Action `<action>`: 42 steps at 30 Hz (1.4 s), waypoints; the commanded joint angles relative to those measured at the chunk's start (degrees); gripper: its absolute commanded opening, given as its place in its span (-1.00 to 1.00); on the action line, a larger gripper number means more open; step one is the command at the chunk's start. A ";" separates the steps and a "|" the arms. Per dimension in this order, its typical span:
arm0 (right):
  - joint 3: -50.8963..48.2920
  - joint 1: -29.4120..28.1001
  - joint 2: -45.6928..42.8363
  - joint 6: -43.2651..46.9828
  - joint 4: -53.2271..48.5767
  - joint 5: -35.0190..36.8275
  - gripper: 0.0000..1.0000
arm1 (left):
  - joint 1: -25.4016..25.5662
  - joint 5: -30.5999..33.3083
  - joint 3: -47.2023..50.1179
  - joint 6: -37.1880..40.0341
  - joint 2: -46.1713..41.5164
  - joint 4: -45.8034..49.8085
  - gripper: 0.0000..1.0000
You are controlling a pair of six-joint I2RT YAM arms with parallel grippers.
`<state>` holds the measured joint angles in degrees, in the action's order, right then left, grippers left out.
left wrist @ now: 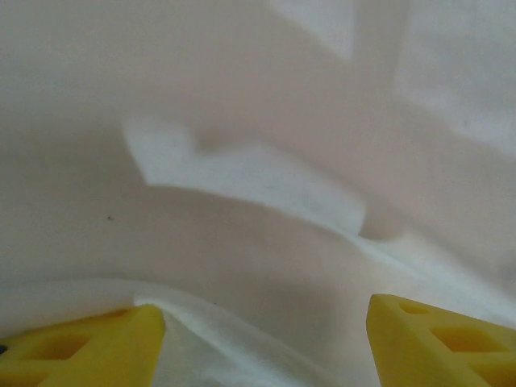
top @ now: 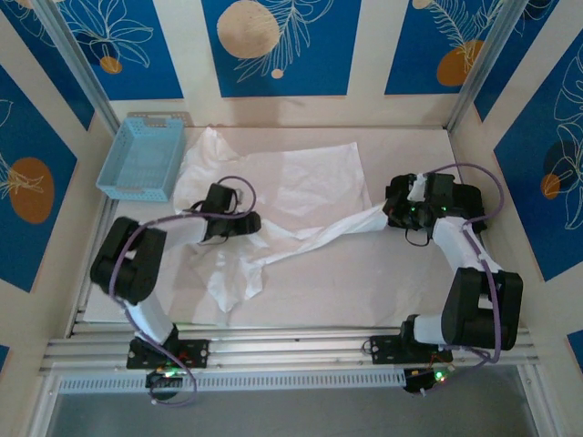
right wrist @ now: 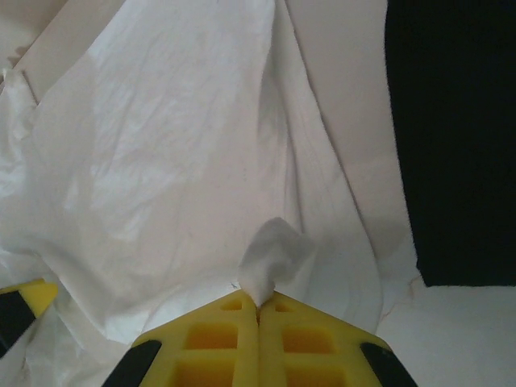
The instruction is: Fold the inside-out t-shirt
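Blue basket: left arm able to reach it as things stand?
Probably yes. The blue basket sits beyond and left of the left end effector, which is open; only loose t-shirt cloth lies between.

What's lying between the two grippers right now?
In the top view, the t-shirt: a twisted band of it runs from the right gripper toward the left gripper.

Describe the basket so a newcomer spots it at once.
Start at the far left corner of the table, beside the crumpled white t-shirt. The basket sits there: a rectangular tray of slotted plastic. It is light blue, unlike the white cloth beside it.
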<state>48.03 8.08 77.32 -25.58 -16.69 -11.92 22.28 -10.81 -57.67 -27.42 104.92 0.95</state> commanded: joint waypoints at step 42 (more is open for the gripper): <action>2.12 -2.65 -3.17 2.37 -1.98 0.58 -1.00 | 2.26 10.39 25.40 -1.25 -47.39 23.31 -0.91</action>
<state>49.78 5.37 76.01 -24.69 -16.80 -10.48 24.29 -7.68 -26.63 -33.12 63.11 13.80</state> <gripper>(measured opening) 0.065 0.057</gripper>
